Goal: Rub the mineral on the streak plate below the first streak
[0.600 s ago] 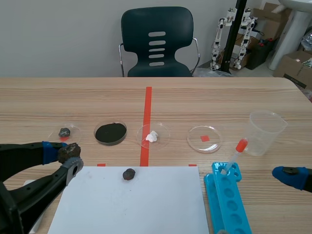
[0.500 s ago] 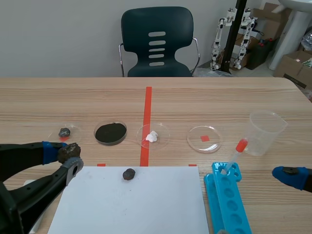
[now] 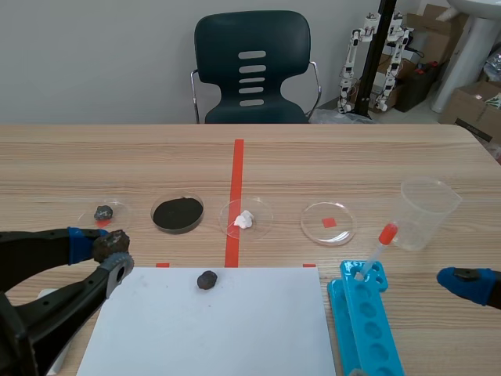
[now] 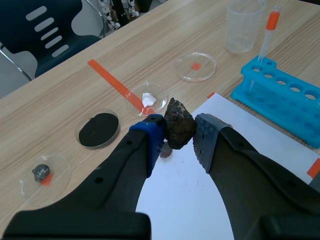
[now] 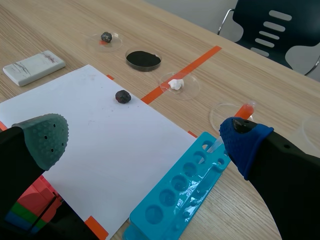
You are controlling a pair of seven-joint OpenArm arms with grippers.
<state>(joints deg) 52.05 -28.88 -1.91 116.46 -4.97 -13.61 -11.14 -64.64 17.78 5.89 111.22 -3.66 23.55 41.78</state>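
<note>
Left pincer is clamping the mineral, a dark brown lump, between its pads and holding it above the worktop, by the far-left corner of the white sheet. Streak plate, a white tile with faint dark marks, is lying flat on the worktop just beside the sheet's left edge, apart from the mineral. Right pincer is hanging wide, gripping nothing, near the blue rack. The rack is lying along the sheet's right edge, with a red-bulbed pipette standing in its far end. A small dark stone is sitting at the sheet's far edge. Beyond it, clear dishes are sitting in a row, holding a grey stone, black powder and a white lump. A fourth dish is sitting over an orange-red mark. A clear beaker is standing right of them.
</note>
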